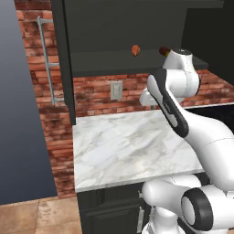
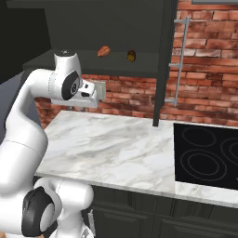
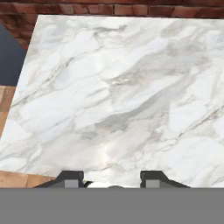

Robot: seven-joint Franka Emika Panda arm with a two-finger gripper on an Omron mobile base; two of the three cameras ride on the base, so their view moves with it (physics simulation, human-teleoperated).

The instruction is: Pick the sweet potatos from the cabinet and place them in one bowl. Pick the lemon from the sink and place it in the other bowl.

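Marble fills what I look down on from my hand: the white veined desk [image 3: 122,87] lies flat beneath my pincer [image 3: 111,178], with a strip of red brick wall [image 3: 109,8] at its far edge. My two dark fingertips [image 3: 70,178] rise at the bottom with nothing between them, and I judge the pincer open, its fingertips well apart and holding nothing.

From the left base view, the sweet potatos sit well above my pincer and beyond it, on the shelf [image 1: 137,61] of the open dark cabinet [image 1: 64,55]. One sweet potato [image 1: 135,50] stands clear in the middle of the shelf; the second [image 1: 164,50] peeks out just beside my upper arm joint, partly hidden by it. My hand hangs over the desk below that shelf, pointing down.

From the right base view, both tubers show again on the shelf, higher than my pincer and further back: the reddish one [image 2: 104,50] and a darker one [image 2: 131,56] near it, apart from each other. The long silver handle [image 2: 179,60] hangs on the open door, and a black cooktop [image 2: 207,155] lies off to that side on the desk.

I expect each tuber to be light, firm and stiff, with a dull skin that should not slip much; being oval, it could roll, so I would close across its narrow middle. No bowl is in sight. No writing or brand can be read anywhere.
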